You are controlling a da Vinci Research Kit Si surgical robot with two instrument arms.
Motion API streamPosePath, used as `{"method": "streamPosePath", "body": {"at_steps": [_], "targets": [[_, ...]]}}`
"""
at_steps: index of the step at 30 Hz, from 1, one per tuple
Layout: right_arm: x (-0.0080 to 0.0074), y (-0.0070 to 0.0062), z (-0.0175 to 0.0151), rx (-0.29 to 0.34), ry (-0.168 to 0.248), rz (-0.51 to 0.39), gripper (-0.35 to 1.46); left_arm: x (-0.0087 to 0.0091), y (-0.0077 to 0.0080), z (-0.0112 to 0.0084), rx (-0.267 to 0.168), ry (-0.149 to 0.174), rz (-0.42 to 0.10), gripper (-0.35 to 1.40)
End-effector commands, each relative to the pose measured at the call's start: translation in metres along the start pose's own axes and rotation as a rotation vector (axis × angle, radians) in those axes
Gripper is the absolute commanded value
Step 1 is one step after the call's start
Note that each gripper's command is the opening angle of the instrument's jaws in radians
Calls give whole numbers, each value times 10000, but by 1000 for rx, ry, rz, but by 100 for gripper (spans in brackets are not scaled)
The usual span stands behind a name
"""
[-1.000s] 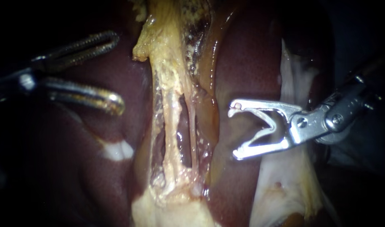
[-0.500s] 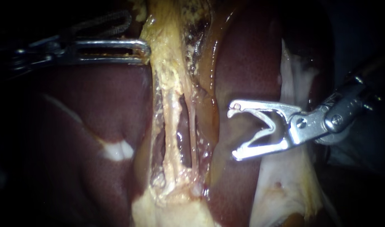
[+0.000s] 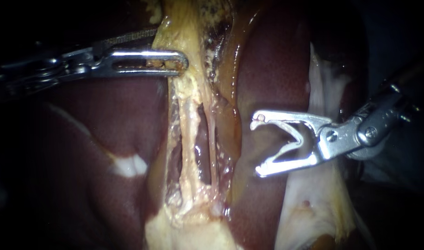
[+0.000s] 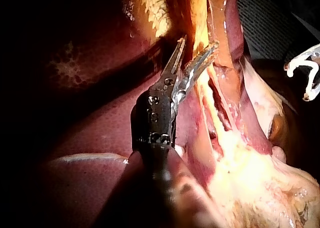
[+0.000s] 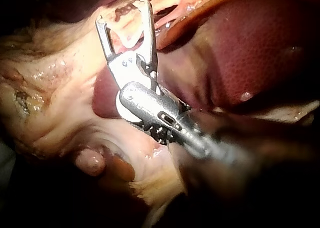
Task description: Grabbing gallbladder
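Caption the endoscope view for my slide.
Left instrument, jaws open, straddles the yellowish tissue; right instrument hovers open over the liver.

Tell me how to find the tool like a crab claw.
Start at the dark red liver. Right of its yellow tissue strip, the right instrument comes in from the right edge. Its end effector gapes wide with hooked tips, unlike the left instrument's long slotted one.

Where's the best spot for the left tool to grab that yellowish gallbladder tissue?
Probably the narrow upper band of the gallbladder, above where it splits into strands, from the left: it looks thin there, and the left instrument's open jaws straddle it.
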Motion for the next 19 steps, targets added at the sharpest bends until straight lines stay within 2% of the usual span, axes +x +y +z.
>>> {"method": "streamPosePath", "body": {"at_steps": [1, 3, 11, 19], "targets": [[0, 0, 0, 0, 0, 0, 60, -2, 0, -1, 1, 0, -4, -5], [0, 0, 0, 0, 0, 0, 60, -4, 3, -2, -1, 7, -16, -35], [0, 0, -1, 1, 0, 0, 60, -1, 5, -8, -22, 62, -44, -35], [0, 0, -1, 0, 0, 0, 60, 1, 4, -8, -26, 66, -43, -35]]}}
